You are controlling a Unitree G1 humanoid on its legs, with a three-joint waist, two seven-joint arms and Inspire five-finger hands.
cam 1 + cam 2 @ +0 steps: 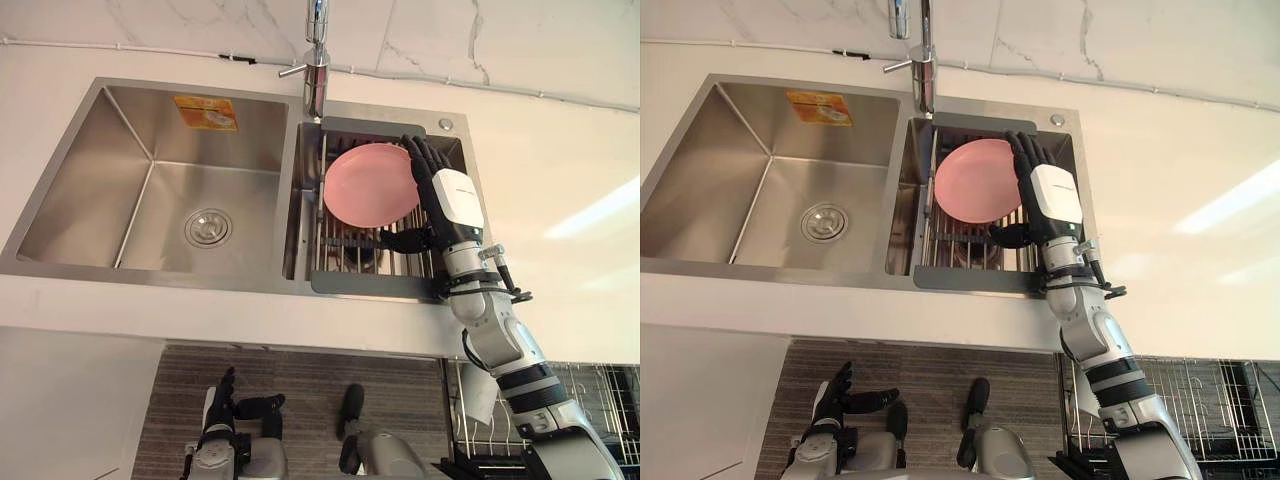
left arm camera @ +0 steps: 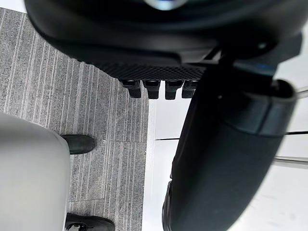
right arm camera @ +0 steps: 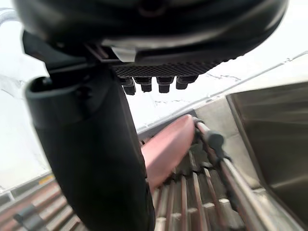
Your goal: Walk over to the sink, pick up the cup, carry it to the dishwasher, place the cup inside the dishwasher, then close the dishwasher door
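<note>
On the white table [image 1: 560, 160] the sink [image 1: 150, 160] has a rack [image 1: 370, 283] with a pink plate [image 1: 368, 185]. I see my right hand [image 1: 455, 200] open, fingers straight at the plate's edge; my left hand [image 1: 222, 400] hangs low, open.

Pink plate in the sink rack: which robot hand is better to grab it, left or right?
Right, probably. The right hand is up over the rack, fingers straight beside the pink plate. The left hand hangs low below the counter, away from the sink.
</note>
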